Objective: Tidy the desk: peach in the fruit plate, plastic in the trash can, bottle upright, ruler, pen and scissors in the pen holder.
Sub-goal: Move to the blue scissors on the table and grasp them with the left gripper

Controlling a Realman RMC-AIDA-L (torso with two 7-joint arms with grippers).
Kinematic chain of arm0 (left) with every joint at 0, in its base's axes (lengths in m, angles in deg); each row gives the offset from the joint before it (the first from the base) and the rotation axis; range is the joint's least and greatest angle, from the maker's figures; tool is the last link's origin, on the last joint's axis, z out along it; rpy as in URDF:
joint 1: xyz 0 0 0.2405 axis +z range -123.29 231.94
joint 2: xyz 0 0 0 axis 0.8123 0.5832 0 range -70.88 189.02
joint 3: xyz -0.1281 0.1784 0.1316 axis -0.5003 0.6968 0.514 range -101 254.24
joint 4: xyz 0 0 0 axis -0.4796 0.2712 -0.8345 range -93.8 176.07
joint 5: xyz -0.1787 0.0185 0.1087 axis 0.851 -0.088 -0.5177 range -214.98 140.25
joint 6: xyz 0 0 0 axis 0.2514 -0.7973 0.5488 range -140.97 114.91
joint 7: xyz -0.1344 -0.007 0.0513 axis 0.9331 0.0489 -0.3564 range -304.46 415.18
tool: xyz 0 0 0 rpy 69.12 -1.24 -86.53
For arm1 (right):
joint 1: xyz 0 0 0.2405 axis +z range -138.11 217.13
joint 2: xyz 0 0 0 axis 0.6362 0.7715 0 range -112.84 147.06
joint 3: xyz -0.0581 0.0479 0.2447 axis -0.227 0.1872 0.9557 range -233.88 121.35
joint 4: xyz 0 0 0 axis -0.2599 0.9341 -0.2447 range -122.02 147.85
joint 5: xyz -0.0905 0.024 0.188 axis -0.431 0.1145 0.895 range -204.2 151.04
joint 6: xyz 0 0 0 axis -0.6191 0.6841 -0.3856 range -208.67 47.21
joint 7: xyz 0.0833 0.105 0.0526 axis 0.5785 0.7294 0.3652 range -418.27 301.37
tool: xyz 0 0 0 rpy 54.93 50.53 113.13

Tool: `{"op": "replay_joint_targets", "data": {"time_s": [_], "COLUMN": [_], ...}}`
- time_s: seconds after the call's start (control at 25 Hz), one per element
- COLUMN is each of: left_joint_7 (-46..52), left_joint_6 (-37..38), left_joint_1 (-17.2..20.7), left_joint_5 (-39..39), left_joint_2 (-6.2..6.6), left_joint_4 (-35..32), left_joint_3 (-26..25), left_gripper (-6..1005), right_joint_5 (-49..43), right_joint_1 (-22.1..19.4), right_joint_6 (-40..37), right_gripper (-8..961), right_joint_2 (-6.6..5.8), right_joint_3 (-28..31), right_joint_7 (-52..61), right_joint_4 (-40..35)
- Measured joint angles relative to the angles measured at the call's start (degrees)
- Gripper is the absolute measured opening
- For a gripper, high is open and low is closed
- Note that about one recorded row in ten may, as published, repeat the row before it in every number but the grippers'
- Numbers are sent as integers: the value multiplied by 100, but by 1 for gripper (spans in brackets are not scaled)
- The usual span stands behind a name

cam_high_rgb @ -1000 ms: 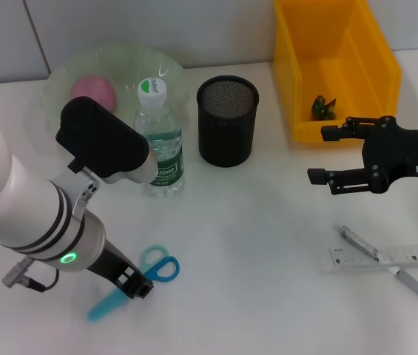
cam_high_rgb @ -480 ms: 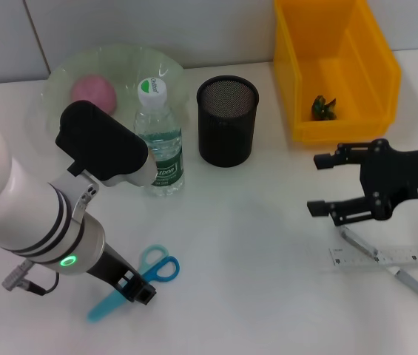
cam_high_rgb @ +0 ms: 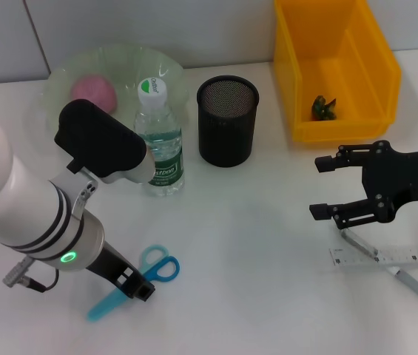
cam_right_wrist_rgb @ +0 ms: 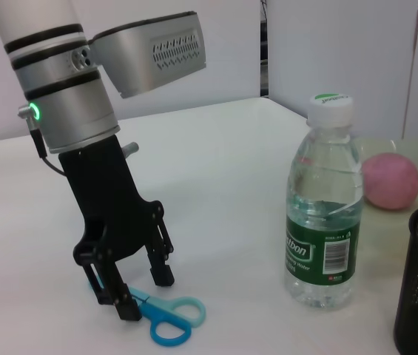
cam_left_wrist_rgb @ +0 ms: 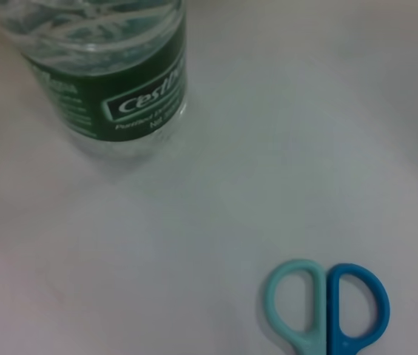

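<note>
Straddling the scissors (cam_high_rgb: pixel 140 277) near the front edge, left gripper (cam_right_wrist_rgb: pixel 143 293) has fingers spread, nothing held. Right gripper (cam_high_rgb: pixel 325 188) gapes wide just above pen (cam_high_rgb: pixel 388 265) and ruler (cam_high_rgb: pixel 386 256). Farther back: bottle (cam_high_rgb: pixel 157 140) upright, pen holder (cam_high_rgb: pixel 227 120), peach (cam_high_rgb: pixel 92 91) in fruit plate (cam_high_rgb: pixel 166 69), plastic (cam_high_rgb: pixel 323 108) in trash can (cam_high_rgb: pixel 385 70).

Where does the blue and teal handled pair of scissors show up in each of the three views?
Head view: the blue and teal handled scissors lie low on the white desk, at the left gripper.
Left wrist view: only the handle loops show, in the lower corner.
Right wrist view: handles at the bottom, under the left gripper.
Shared landmark: the upright clear water bottle with green label.
</note>
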Motion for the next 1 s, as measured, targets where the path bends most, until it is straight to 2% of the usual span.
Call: {"op": "replay_joint_targets", "data": {"time_s": [1.0], "left_joint_7": [0], "left_joint_6": [-29], "left_joint_1": [-131], "left_joint_5": [55], "left_joint_2": [0], "left_joint_4": [210], "left_joint_3": [49], "left_gripper": [603], "right_joint_5": [-2], "right_joint_1": [-7], "right_joint_6": [33], "right_gripper": [811], "right_joint_2": [35], "right_joint_3": [22], "right_joint_7": [-11], "right_joint_4": [1]}}
